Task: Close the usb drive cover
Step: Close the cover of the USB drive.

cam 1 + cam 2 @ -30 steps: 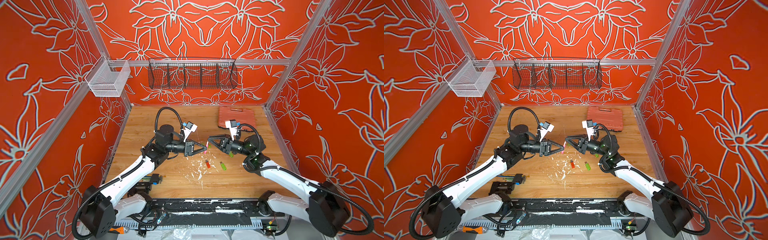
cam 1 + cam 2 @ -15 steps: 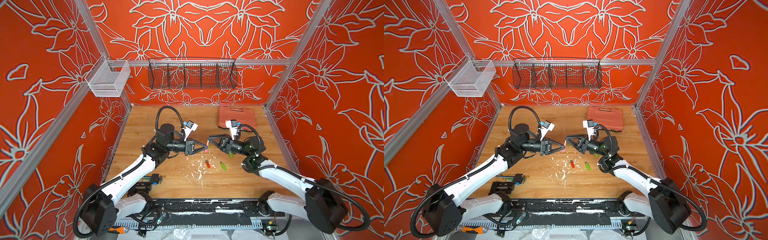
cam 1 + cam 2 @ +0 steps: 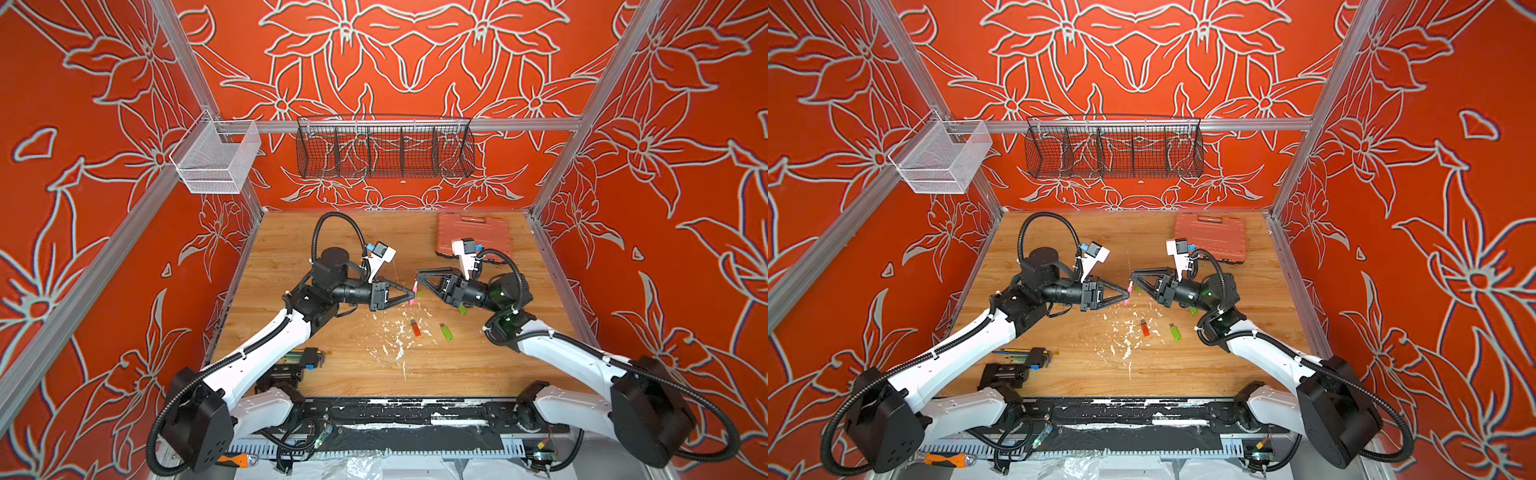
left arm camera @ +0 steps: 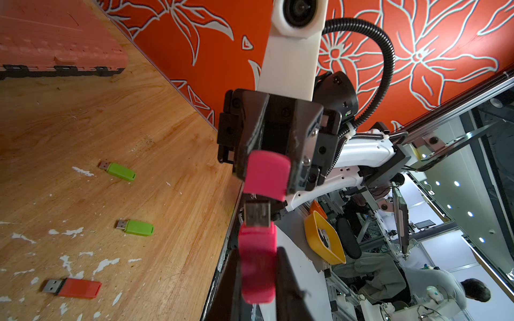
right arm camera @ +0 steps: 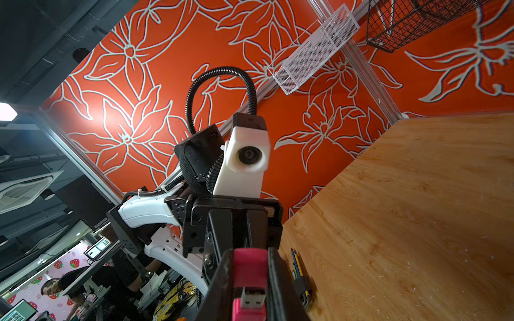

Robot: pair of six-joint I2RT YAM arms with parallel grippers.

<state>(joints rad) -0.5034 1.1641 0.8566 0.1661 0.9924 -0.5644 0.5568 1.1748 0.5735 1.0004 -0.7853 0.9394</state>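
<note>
"Top views, both: what sort of room is this?"

"Orange walls [image 3: 415, 50] with pale flower outlines round a wooden table [image 3: 399, 232], flecked white near its middle. A black wire basket [image 3: 384, 147] hangs on the back wall, a white mesh basket [image 3: 216, 158] at the 11 o'clock corner."

"And on the wood?"

"An orange case [image 3: 473, 232] at 1 o'clock, hand tools [image 3: 309, 357] at 7 o'clock. Toward 5 o'clock from centre lie a red drive [image 4: 72, 287], a green drive [image 4: 136, 228] and the other green drive [image 4: 121, 172], all 3 with plugs bare."

"Where is the pink drive [image 4: 257, 264]?"

"Off the table, above its middle, where the 2 arms meet tip to tip. The left gripper [image 3: 412, 296] is pinched tight on its body; the right gripper [image 3: 418, 277] is pinched tight on the pink cap [image 4: 267, 172]."

"Which way does it point?"

"In both top views its long axis runs close to the 12-to-6 line, crosswise to the arms, metal plug [image 4: 257, 214] toward 12 o'clock, cap on that side. Left wrist view shows the plug's tip right at the cap's mouth, the cap tilted a little off the drive's axis, nearly all the metal showing. Whether the tip has gone in I cannot tell."
</note>
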